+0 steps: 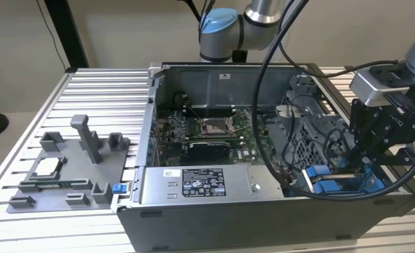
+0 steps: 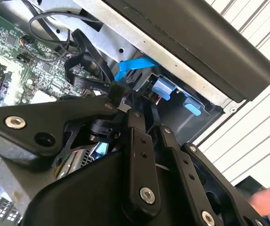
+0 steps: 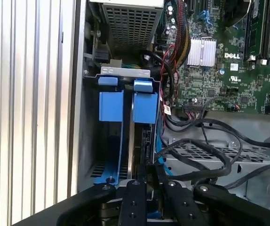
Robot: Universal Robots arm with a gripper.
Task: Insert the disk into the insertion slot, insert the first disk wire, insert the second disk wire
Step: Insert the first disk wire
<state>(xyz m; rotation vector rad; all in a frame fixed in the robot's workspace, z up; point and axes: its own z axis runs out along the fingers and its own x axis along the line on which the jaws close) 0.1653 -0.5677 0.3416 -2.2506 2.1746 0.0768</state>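
While the gripper (image 3: 150,172) hovers over the insertion slot (image 3: 111,107) at a corner of the case (image 1: 263,221), its grip is closed. The disk (image 3: 143,143), seemingly edge-on inside, should be rigid, weighty and shock-sensitive, so its frame edges look the best hold.

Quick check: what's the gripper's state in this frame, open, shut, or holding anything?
Gripper: shut; it sits low at the grey perforated metal drive bay with bright blue rails.

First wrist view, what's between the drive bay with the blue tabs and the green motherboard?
A tangle of black and red cables hangs between the drive bay and the motherboard. This shows in the first wrist view.
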